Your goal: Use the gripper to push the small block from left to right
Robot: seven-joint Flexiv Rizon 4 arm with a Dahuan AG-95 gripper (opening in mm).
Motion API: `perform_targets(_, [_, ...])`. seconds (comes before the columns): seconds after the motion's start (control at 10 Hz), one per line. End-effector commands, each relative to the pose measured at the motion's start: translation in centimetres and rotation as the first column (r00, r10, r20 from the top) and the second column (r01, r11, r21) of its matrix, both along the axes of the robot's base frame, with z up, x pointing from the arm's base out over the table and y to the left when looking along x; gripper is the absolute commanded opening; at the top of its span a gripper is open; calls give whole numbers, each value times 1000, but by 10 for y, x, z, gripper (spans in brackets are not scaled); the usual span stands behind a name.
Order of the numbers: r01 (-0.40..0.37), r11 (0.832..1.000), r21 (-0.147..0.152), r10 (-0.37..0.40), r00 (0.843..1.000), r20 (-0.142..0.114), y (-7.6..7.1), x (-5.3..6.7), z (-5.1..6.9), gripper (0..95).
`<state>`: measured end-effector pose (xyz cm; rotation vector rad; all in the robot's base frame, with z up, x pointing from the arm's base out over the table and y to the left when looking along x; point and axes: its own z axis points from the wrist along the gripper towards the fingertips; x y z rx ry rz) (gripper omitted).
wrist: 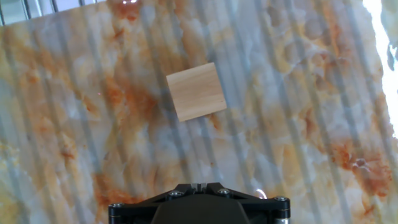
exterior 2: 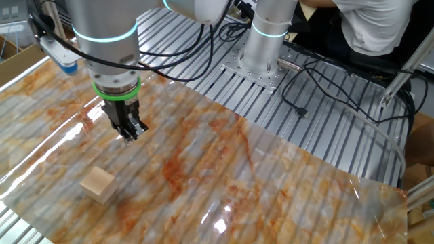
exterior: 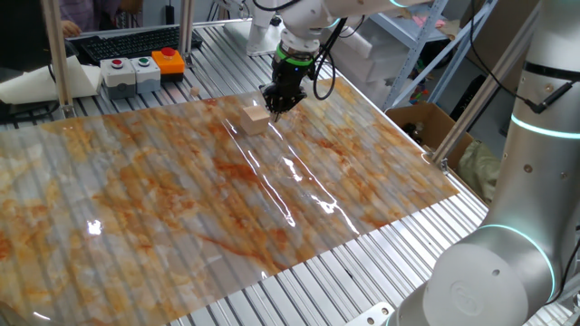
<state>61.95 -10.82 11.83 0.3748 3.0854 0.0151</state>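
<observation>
The small block (exterior: 256, 119) is a light tan wooden cube resting on the marbled orange-grey sheet (exterior: 163, 208). It also shows in the other fixed view (exterior 2: 98, 184) and in the hand view (wrist: 196, 91). My black gripper (exterior: 276, 102) with the green ring hangs just beside the block, well above the sheet, not touching it. In the other fixed view the gripper (exterior 2: 131, 133) is apart from the block. In the hand view its fingertips (wrist: 199, 185) are pressed together, shut and empty.
Two grey boxes and an orange one, each with a button, stand at the back, near a keyboard (exterior: 127, 41). A cardboard box (exterior: 426, 122) sits off the table's right side. The arm base and cables (exterior 2: 264, 47) lie beyond the sheet.
</observation>
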Motion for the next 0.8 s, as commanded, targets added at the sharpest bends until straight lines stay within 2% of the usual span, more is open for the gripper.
perform_targets(0.1, [19,1000,-5,-19,1000,-3,-1,-1,1,0])
perform_targets(0.3, [25,999,-21,-25,1000,3,-1,-1,1,0])
perform_targets(0.4, [27,999,-21,-27,1000,-3,-1,-1,1,0])
perform_targets(0.8, [-9,996,-92,8,1000,-10,-2,3,-3,0])
